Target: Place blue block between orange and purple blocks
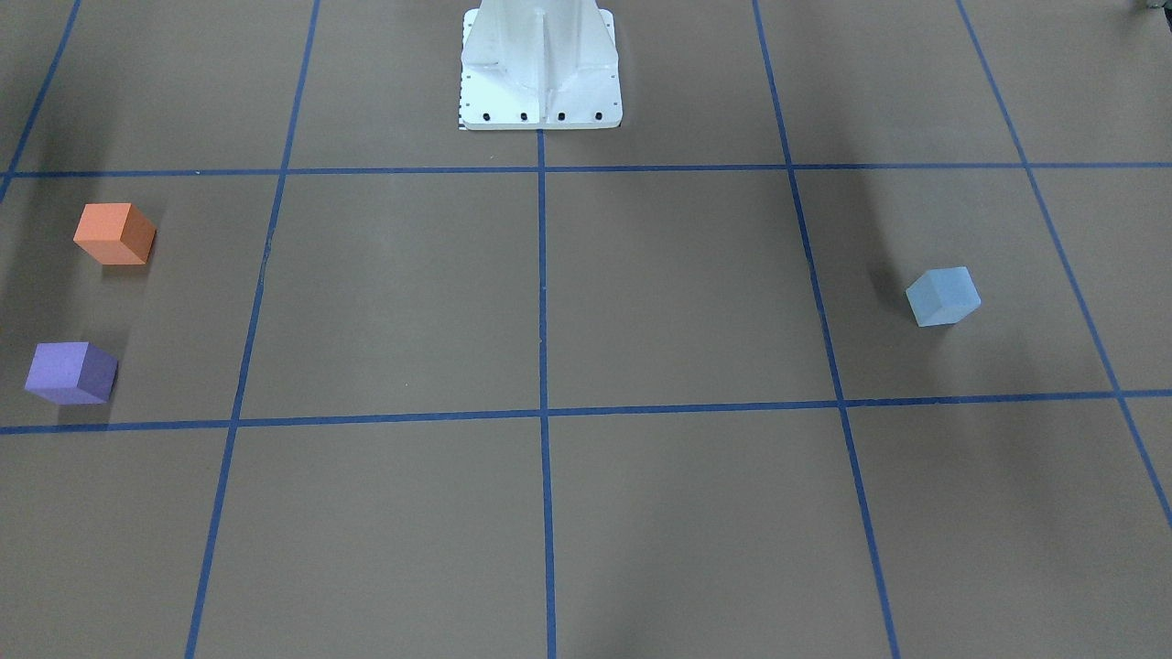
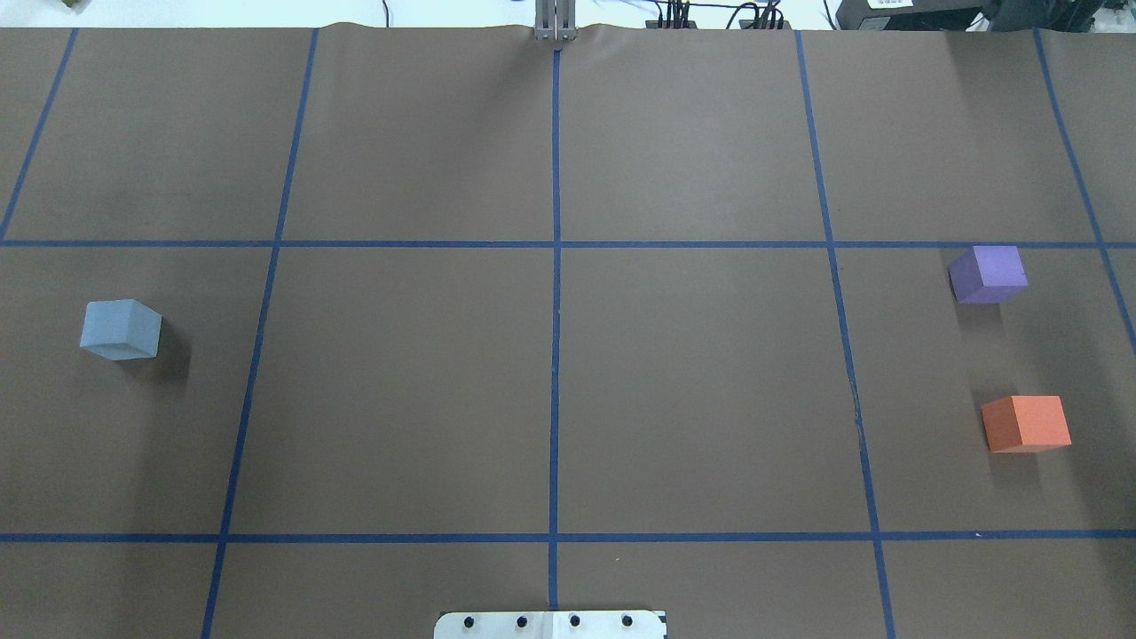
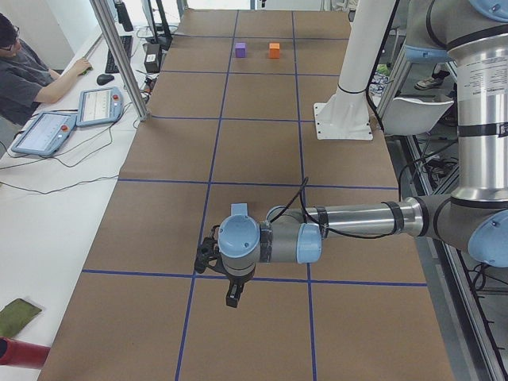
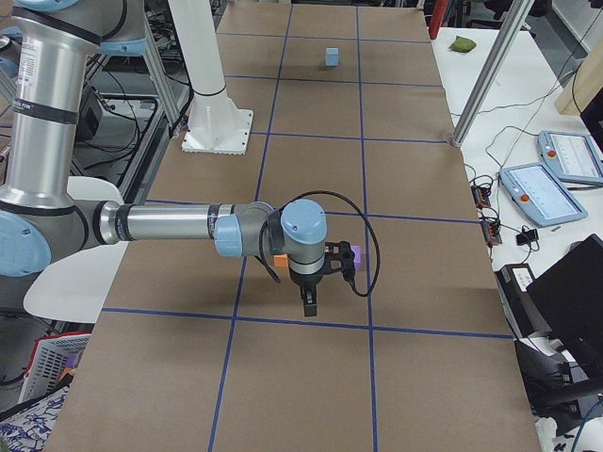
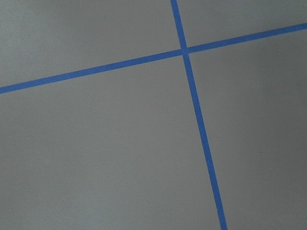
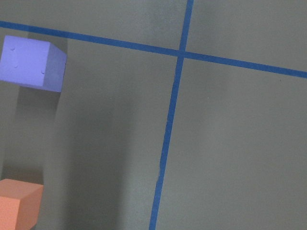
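Note:
The light blue block [image 2: 121, 329] sits alone on the table's left side, and shows in the front view [image 1: 943, 296] and far off in the right side view [image 4: 331, 56]. The purple block [image 2: 988, 274] and the orange block [image 2: 1026, 423] sit apart on the right, and the right wrist view shows the purple block [image 6: 32, 62] and the orange block [image 6: 18, 203]. My left gripper [image 3: 232, 295] shows only in the left side view and my right gripper [image 4: 311, 303] only in the right side view. I cannot tell whether either is open or shut.
Brown paper with a blue tape grid [image 2: 556, 244] covers the table. The white robot base plate [image 2: 550, 625] is at the near edge. An operator [image 3: 32, 75] sits at a side desk with tablets. The left wrist view shows only a tape crossing [image 5: 183, 51].

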{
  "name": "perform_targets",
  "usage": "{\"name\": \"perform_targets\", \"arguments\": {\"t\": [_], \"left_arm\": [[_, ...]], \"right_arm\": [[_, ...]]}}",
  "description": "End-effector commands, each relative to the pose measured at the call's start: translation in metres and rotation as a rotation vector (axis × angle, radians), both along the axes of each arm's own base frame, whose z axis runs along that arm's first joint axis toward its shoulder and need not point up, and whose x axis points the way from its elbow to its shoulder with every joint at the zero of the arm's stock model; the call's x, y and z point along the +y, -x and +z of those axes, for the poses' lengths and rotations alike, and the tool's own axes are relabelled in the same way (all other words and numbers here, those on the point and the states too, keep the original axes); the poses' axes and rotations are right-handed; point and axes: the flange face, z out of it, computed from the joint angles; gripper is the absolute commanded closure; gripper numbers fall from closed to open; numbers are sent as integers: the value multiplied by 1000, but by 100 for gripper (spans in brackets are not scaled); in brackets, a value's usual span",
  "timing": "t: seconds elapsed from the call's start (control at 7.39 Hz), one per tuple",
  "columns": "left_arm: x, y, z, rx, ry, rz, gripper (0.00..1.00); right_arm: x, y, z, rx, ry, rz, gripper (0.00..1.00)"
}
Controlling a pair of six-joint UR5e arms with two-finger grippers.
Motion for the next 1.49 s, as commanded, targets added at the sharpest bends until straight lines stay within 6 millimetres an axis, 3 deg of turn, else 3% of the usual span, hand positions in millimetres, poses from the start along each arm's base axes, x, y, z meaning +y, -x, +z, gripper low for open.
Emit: {"name": "perform_targets", "arguments": {"t": [0.0,0.41,0.54,0.81,0.95,1.08,1.35], "left_arm": [[0,0,-1,0,-2,0,0],[-15,0,-19,-6,-79,2,0],[-24,-10,-25,-8,-97,25,0],[-33,-12,-34,-5,-110,23,0],[-43,-21,-43,11,-127,42,0],[-71,-51,-63,16,-154,99,0],[-85,-62,-82,54,-47,-13,0]], "right_arm": [[0,0,0,-2,1,0,0],[0,1,-2,-8,-2,0,0],[0,2,-4,-30,-2,-2,0],[0,2,-4,-31,-3,-2,0],[0,2,-4,-31,-3,-2,0],[0,2,-4,-31,-4,-3,0],[0,2,-4,-31,-4,-4,0]]}}
